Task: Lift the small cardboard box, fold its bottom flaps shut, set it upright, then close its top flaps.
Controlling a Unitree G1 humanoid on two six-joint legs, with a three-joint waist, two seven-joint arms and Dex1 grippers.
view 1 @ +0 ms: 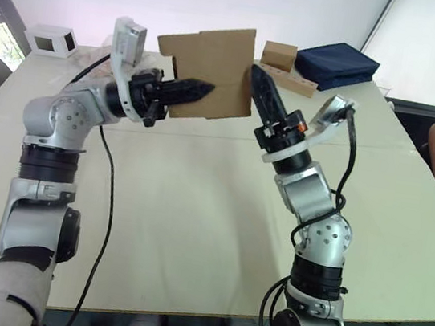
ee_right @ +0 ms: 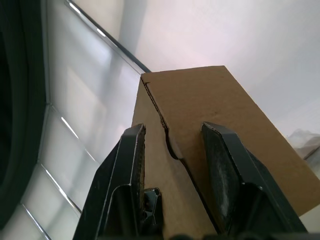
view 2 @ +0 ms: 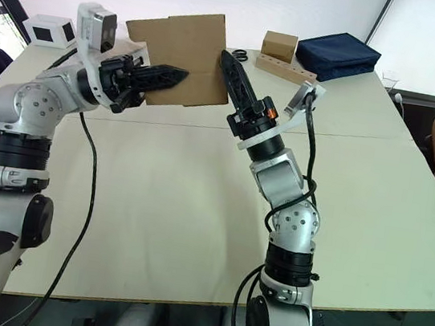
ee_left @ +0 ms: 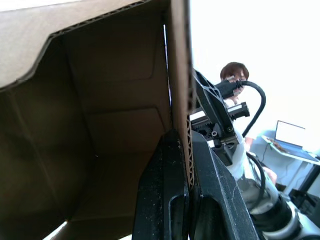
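Small cardboard box (view 1: 213, 69) above table (view 1: 195, 208), betw. claws, prob. touching both

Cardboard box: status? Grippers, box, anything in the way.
Left gripper shut on a wall of the small cardboard box, held above the table. Right gripper open against the box. Nothing blocking.

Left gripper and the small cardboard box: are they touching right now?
Touching. The left wrist view shows the left gripper with its two fingers clamped on a wall of the small cardboard box, corrugated edge sandwiched between them.
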